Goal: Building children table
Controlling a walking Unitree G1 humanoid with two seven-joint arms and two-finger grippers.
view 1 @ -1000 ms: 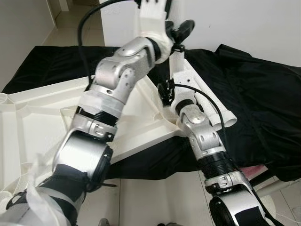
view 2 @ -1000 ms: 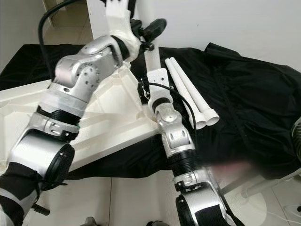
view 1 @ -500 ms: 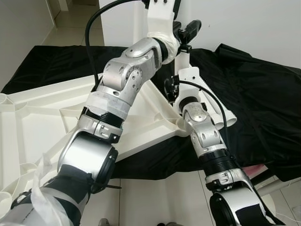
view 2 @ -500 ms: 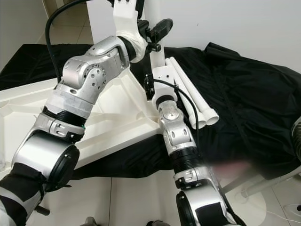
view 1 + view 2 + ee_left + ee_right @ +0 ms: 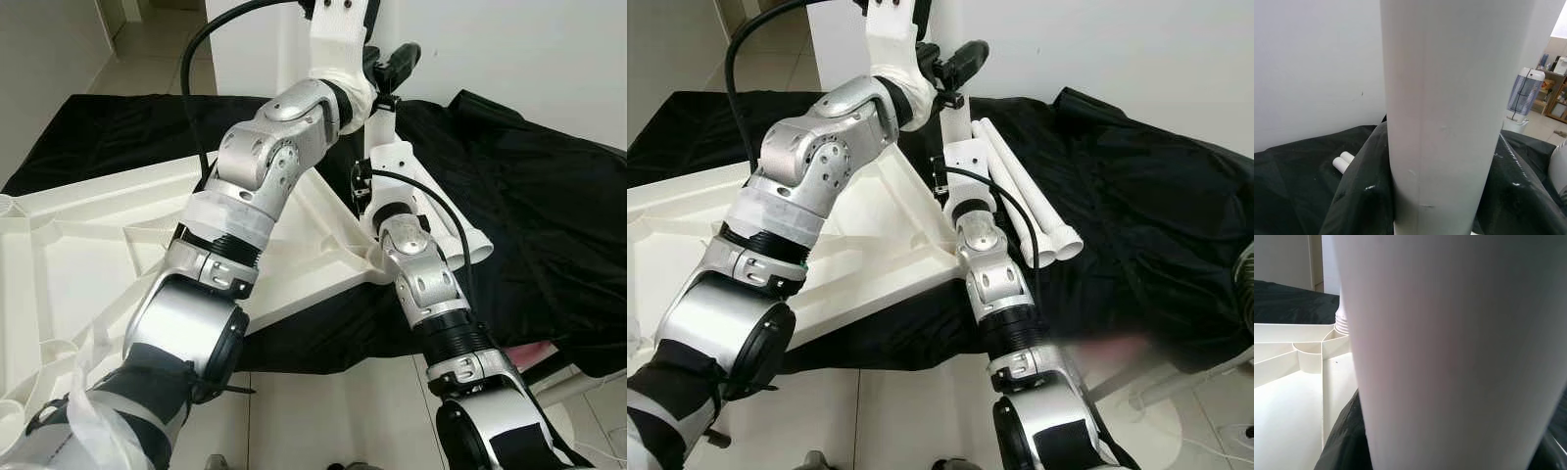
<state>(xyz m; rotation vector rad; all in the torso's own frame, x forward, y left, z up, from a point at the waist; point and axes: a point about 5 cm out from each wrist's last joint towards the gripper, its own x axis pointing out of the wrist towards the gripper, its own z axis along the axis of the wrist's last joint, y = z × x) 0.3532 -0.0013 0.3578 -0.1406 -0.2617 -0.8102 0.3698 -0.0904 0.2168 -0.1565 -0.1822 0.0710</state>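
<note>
Writing: I can read no brand or label on any part.
Table leg [image 5: 1442,112]: white, upright, close before both my tools, standing at the corner of the tabletop [image 5: 88,264], which lies upside down.
Left tool [image 5: 338,20]: high at the leg; whether its fingers grip, I cannot tell.
Right tool [image 5: 377,137]: low at the leg; grip also not visible.
Left wrist view: two spare legs [image 5: 1343,162] on black cloth [image 5: 1293,186]; a white appliance [image 5: 1525,93] beyond.
Right wrist view: tabletop ribs [image 5: 1308,352] beside the leg.
</note>
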